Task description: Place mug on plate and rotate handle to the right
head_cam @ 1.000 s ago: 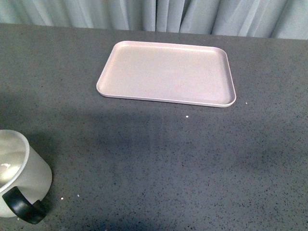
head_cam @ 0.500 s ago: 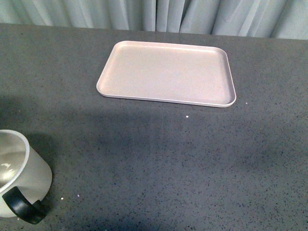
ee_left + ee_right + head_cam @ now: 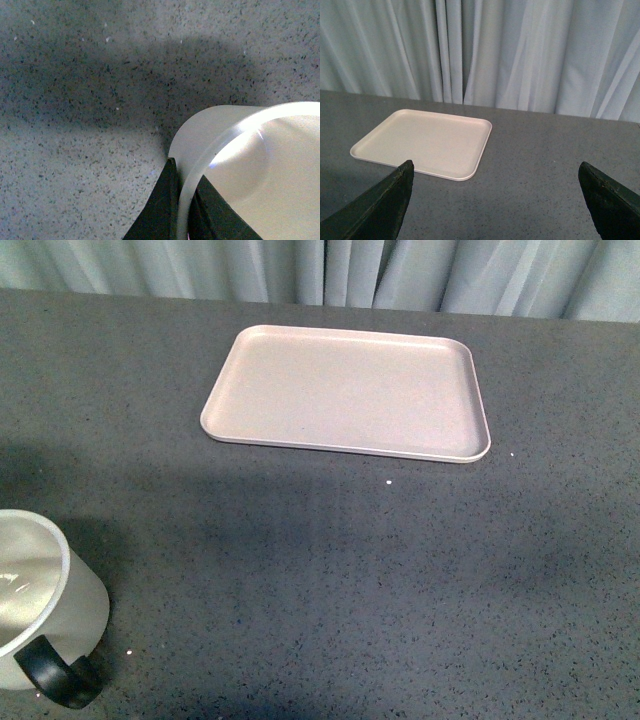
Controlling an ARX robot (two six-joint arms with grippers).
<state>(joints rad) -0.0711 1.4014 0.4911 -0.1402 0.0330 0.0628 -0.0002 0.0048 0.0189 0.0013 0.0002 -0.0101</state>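
**Front view:** soft, cool, even light, with sharp focus throughout. A wide, soft-edged shadow band crosses the table (image 3: 400, 570) at centre, darkest toward 9 o'clock. The plate (image 3: 345, 390) is evenly lit and matte. The mug (image 3: 85, 615) at 8 o'clock carries a small glint inside.

**Left wrist view:** the mug rim is overexposed at 4 o'clock. The mug and left gripper (image 3: 182, 205) are out of focus at 6 o'clock. Table grain is crisp, with heavy shadow from 9 to 2 o'clock.

**Right wrist view:** flat, diffuse light falls on the curtain (image 3: 520, 50). The right gripper (image 3: 495, 167) is dark and blurred at 5 and 7 o'clock.
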